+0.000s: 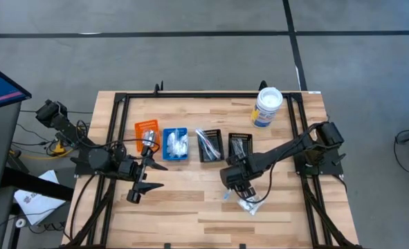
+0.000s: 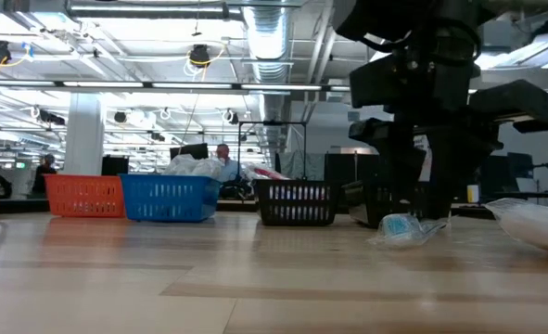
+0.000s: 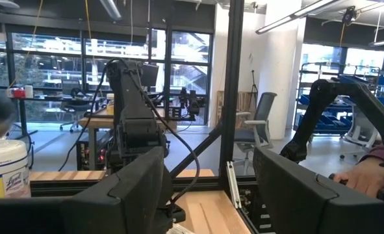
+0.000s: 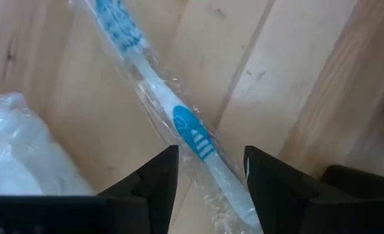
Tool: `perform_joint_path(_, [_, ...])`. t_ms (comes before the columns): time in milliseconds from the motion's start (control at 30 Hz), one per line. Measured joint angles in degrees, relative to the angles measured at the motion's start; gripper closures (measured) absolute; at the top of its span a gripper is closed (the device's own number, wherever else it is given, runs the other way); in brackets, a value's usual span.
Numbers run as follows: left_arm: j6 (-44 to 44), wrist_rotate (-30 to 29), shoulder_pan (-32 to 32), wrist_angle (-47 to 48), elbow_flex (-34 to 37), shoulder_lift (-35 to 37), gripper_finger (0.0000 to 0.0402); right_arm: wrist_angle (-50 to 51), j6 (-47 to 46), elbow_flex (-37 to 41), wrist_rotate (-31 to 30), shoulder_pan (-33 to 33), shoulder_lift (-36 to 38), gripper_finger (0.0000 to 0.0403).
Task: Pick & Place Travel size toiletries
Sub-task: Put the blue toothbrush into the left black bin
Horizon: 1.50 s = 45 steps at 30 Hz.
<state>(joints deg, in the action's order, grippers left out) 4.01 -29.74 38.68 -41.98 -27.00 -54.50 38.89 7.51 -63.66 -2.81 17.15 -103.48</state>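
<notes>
right wrist view: right claw (image 4: pixel 210 170) stands spread astride the wrapped toothbrush (image 4: pixel 179 120) on the tabletop (image 4: pixel 289 71), ready to pinch (left claw (image 1: pixel 140 181) waits spread, empty).

Bare worktop (image 1: pixel 190 200) lies open along the near edge between the two arms. Farther back a row of bins (image 1: pixel 188 143) blocks the way — the white tub (image 1: pixel 267 106) stands at the far right corner.

A white tub (image 1: pixel 267 106) with a blue label is seen at the wooden table's (image 1: pixel 190 207) one o'clock corner. An orange bin (image 1: pixel 146 129), a blue bin (image 1: pixel 175 144) and two black bins (image 1: pixel 209 144) are lined mid-table.
</notes>
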Motion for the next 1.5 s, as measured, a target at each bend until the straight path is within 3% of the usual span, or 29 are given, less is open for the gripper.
perform_joint_path(467, [0.0,0.0,0.0,-0.09,0.0,0.02,0.017,0.92,1.69,-0.35,0.13,0.76,-5.81,0.0258])
perform_joint_path(600, [0.0,0.01,0.0,-0.06,0.0,0.02,0.017,0.74,1.66,-0.17,0.24,0.79,-5.44,0.0288])
perform_joint_path(833, [0.0,0.0,0.0,-0.04,0.0,0.02,0.017,0.46,1.51,-0.07,0.24,0.83,-4.02,0.0379])
perform_joint_path(1000, [0.0,0.0,0.0,-0.02,0.0,0.02,0.017,1.03,1.19,-0.95,-0.1,0.98,-4.17,0.0377])
perform_joint_path(1167, [0.0,0.0,0.0,-0.04,0.0,0.02,0.017,2.66,2.36,-7.0,-2.84,1.6,-4.42,0.0379])
perform_joint_path(1500, [0.0,-0.02,0.11,0.01,0.0,0.01,0.017,9.13,9.51,-27.86,-4.18,1.64,-4.33,0.0402])
